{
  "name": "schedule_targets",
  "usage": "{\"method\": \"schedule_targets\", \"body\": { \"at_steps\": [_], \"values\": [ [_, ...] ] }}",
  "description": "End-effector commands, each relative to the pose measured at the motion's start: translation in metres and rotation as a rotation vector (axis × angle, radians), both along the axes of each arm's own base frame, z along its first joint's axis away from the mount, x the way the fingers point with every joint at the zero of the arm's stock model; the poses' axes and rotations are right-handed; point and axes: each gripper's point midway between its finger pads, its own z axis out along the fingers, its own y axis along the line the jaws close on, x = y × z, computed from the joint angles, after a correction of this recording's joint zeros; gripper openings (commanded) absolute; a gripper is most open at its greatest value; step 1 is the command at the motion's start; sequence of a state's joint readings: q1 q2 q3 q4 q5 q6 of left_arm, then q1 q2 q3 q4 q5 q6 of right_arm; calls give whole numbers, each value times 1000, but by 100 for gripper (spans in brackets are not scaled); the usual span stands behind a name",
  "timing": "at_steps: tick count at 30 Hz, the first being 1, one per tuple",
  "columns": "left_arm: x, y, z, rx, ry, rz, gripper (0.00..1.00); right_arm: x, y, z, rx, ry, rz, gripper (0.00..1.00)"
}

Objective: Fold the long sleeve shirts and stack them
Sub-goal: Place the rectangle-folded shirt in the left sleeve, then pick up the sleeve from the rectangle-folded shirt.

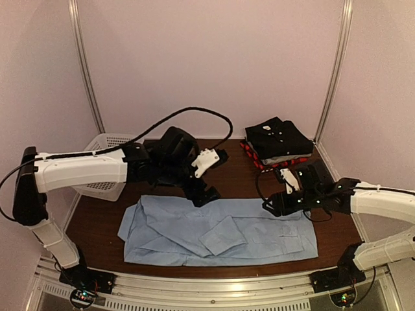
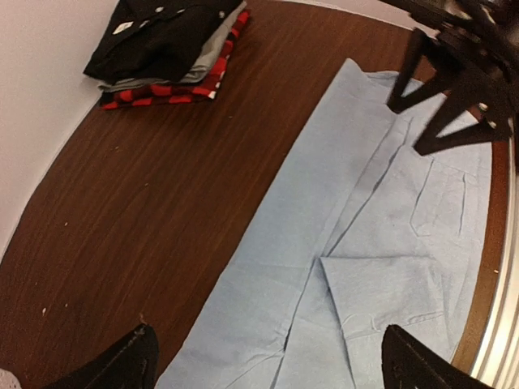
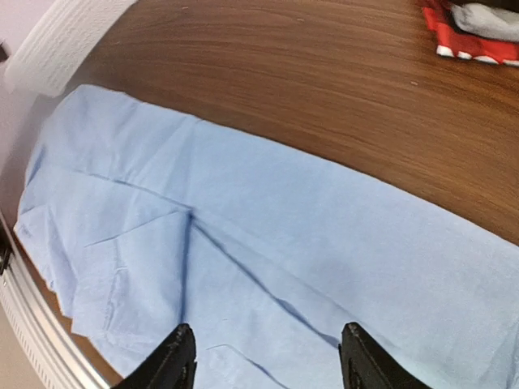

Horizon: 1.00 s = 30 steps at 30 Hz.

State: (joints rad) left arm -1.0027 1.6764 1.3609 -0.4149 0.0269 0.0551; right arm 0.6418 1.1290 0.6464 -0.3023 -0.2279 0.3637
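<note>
The light blue shirt (image 1: 217,232) lies flat on the brown table near the front edge, sleeves folded in; it also shows in the left wrist view (image 2: 357,243) and the right wrist view (image 3: 268,251). A stack of folded shirts sits at the back right: black (image 1: 279,137) on top, grey below, red plaid (image 1: 259,159) at the bottom, also seen in the left wrist view (image 2: 166,40). My left gripper (image 1: 206,191) is open and empty above the shirt's far edge. My right gripper (image 1: 275,206) is open and empty above the shirt's right end.
A white mesh basket (image 1: 107,165) stands at the back left, partly under my left arm. A black cable arcs over the back of the table. Bare wood (image 1: 237,178) lies between the shirt and the stack.
</note>
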Motion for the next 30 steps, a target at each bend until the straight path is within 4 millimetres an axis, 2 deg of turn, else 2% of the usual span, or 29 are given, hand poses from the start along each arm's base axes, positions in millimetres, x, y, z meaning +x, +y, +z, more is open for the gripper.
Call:
{"method": "schedule_targets", "body": {
  "at_steps": [1, 4, 7, 10, 14, 17, 21, 30],
  "values": [
    [36, 56, 16, -141, 39, 266, 98, -25, 47, 26, 41, -100, 153, 68],
    [47, 93, 10, -166, 81, 399, 98, -45, 82, 27, 16, -99, 253, 71],
    [51, 115, 5, -193, 121, 480, 98, -65, 116, 17, -61, -98, 362, 72],
    [54, 128, 2, -212, 145, 526, 98, -86, 148, 3, -150, -109, 483, 72],
    [54, 137, -1, -217, 154, 544, 98, -103, 175, -16, -235, -92, 594, 73],
    [51, 139, -5, -207, 163, 543, 98, -109, 187, -31, -294, -74, 637, 73],
    [47, 140, -7, -211, 170, 541, 98, -104, 188, -51, -390, -55, 620, 71],
    [46, 142, -12, -197, 168, 544, 98, -101, 187, -65, -426, -30, 598, 62]
  ]
}}
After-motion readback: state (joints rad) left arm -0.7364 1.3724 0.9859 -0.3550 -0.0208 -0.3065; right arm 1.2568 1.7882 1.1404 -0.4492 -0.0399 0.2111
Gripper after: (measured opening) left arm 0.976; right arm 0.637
